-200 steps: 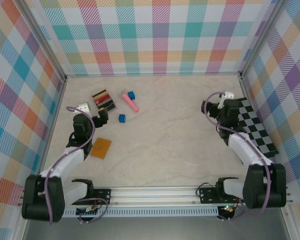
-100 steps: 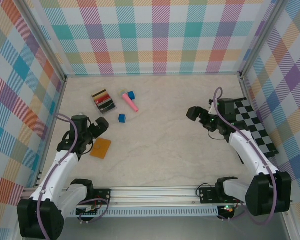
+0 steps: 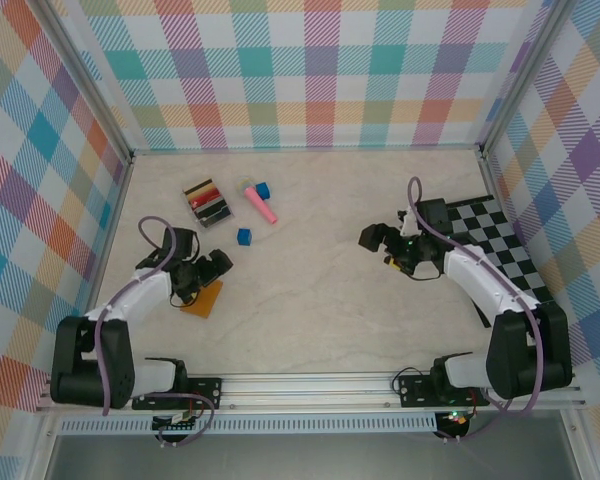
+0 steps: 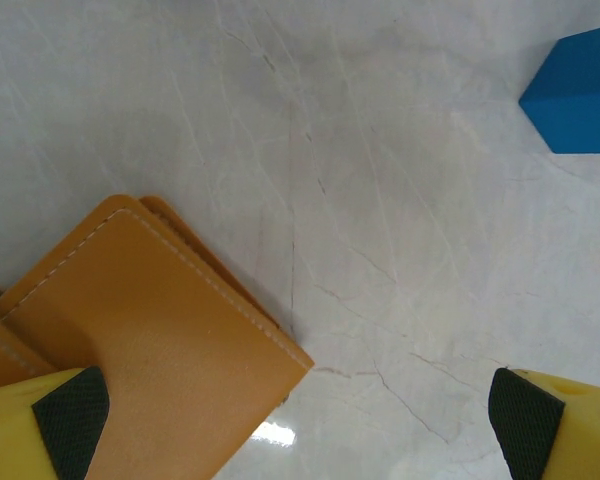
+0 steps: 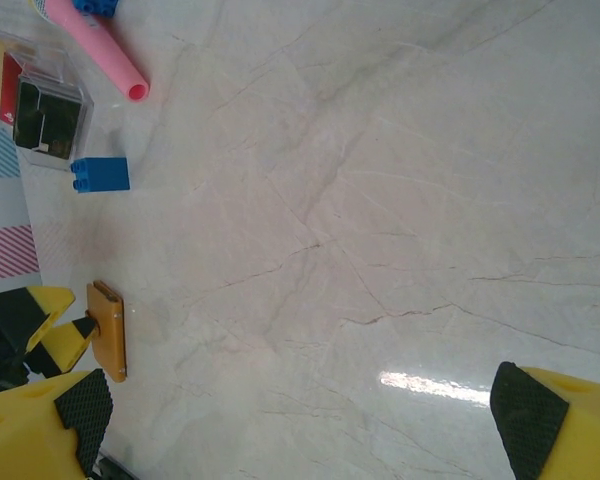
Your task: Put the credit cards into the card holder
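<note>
left gripper [image 3: 213, 266]: yours hangs released and empty over the card holder [image 3: 202, 297], likely to pin it.
right gripper [image 3: 372, 238]: released, empty, above mid-bench [image 3: 320, 300].
credit cards [image 3: 207, 200]: in a clear case at back left, well apart from the holder.

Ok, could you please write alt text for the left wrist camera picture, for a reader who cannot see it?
An orange-brown card holder lies on a pale marbled table at the lower left, near one yellow fingertip of the open left gripper. A blue cube is cut off by the upper right edge.
</note>
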Motion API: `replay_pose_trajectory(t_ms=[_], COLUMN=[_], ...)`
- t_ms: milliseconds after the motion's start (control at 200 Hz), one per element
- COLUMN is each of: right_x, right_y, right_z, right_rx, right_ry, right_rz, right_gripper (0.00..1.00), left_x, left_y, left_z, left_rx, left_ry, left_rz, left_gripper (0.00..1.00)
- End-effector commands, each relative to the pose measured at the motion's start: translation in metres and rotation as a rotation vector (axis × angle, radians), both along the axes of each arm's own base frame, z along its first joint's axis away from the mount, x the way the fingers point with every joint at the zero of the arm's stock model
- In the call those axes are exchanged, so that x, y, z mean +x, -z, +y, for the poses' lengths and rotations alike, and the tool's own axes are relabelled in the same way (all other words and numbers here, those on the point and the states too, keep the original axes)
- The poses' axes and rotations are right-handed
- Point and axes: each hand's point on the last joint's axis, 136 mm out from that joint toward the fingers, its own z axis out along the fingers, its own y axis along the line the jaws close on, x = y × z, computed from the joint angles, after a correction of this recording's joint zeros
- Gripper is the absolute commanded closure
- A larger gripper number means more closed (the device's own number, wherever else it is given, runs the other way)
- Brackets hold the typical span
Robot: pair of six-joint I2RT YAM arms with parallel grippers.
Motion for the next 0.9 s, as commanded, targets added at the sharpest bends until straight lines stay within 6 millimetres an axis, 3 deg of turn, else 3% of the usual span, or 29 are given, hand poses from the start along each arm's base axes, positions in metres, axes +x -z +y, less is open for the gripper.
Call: replay_pose_trajectory(t_ms=[0,180,410,540,610,660,750,895], right_x=[0.0,-0.006,-0.009,-0.009,-0.008,-0.006,0.0,0.01], right_y=[-0.005,0.009,0.018,0.022,0.022,0.021,0.012,-0.006], right_z=[0.004,0.001,-0.01,-0.017,-0.02,-0.02,-0.011,0.025], right_rx=[0.011,-0.022,-0.096,-0.135,-0.145,-0.147,-0.105,0.004], right_ry=[-0.004,0.003,0.022,0.054,0.067,0.068,0.033,-0.094], right_rz=[0.019,0.079,0.119,0.133,0.129,0.122,0.096,0.041], right_gripper=[0.0,0.0,0.01,0.04,0.07,0.1,0.2,0.37], left_x=[0.013,0.005,-0.033,-0.043,-0.04,-0.034,-0.015,-0.01], left_y=[0.0,0.017,0.025,0.009,-0.014,-0.035,-0.075,-0.092], left_z=[-0.012,-0.047,-0.149,-0.217,-0.255,-0.27,-0.272,-0.225], left_rx=[-0.006,-0.015,-0.031,-0.092,-0.119,-0.11,-0.093,-0.033], left_ry=[0.067,0.213,0.618,0.828,0.946,0.978,0.909,0.702], left_rz=[0.001,0.055,0.076,0.014,-0.061,-0.118,-0.251,-0.307], left_gripper=[0.0,0.01,0.06,0.08,0.12,0.14,0.12,0.09])
